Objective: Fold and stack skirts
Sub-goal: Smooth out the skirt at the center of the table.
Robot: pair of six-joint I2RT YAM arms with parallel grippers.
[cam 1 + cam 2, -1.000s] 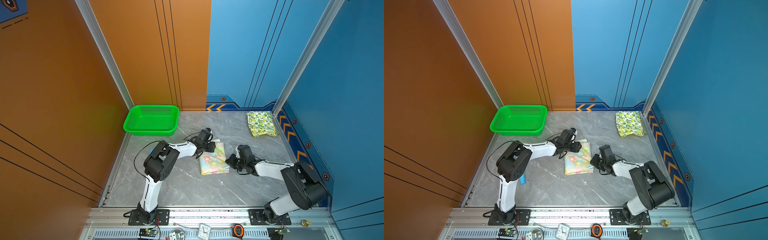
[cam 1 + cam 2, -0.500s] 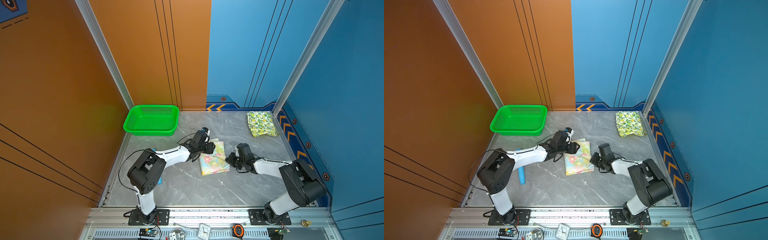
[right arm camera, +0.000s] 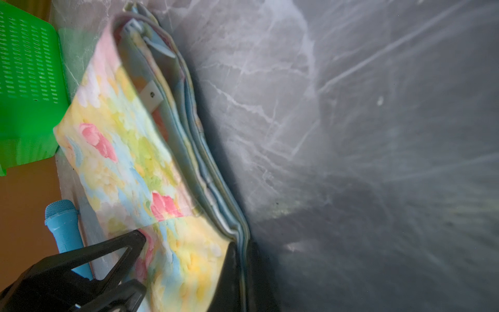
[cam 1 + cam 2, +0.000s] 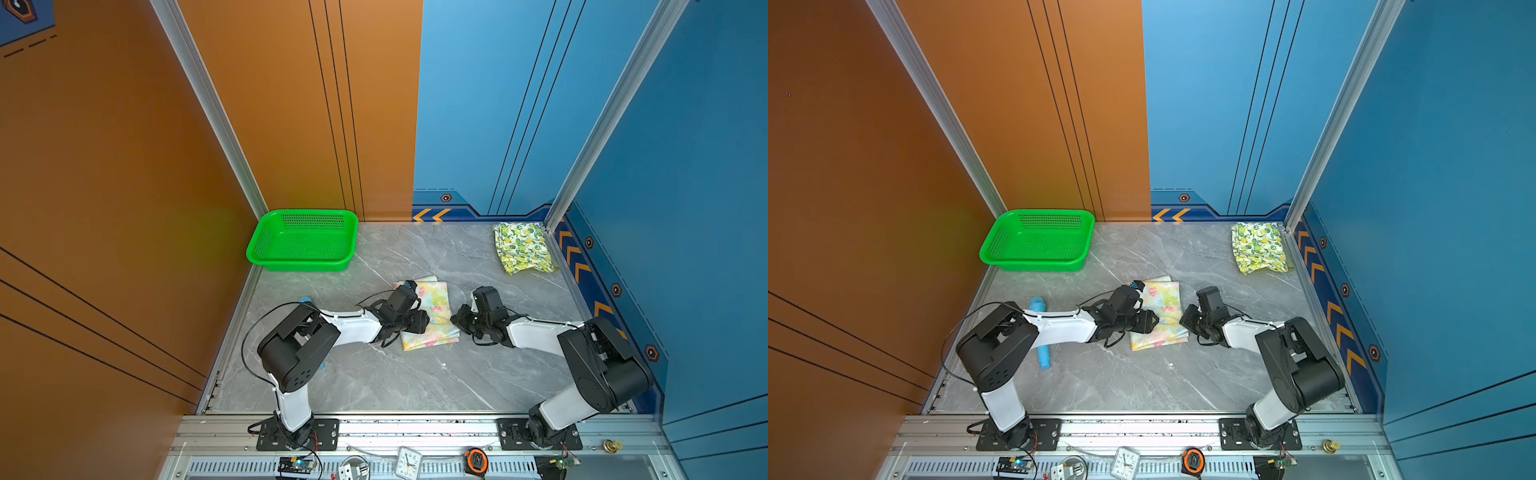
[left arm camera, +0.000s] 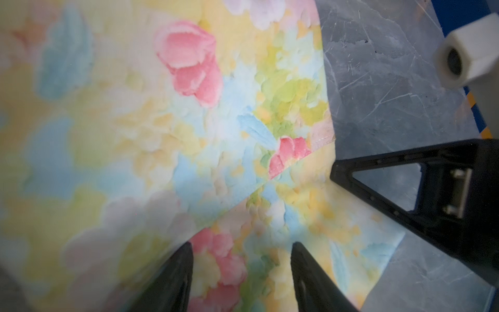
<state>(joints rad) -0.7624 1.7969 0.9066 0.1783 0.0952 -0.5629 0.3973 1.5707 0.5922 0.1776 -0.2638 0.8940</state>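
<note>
I have open table [image 4: 374, 374] on the near side of the pastel skirt [image 4: 438, 303], and more at the back between the green basket [image 4: 303, 243] and the lemon skirt [image 4: 521, 247]. The blue toy [image 4: 1043, 353] lies under my left arm [image 4: 1059, 328], in the way there.

Pastel floral skirt [image 4: 436, 299]: folded into a layered rectangle, lying flat near the green basket [image 4: 301, 265]. Lemon-print skirt [image 4: 521, 247]: folded, well apart from the basket.

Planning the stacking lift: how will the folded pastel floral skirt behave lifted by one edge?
Likely floppy: the pastel floral skirt is thin layered cloth, so its fold may sag open. Probably light; lying flat on the tabletop, it should slide, not roll.
</note>
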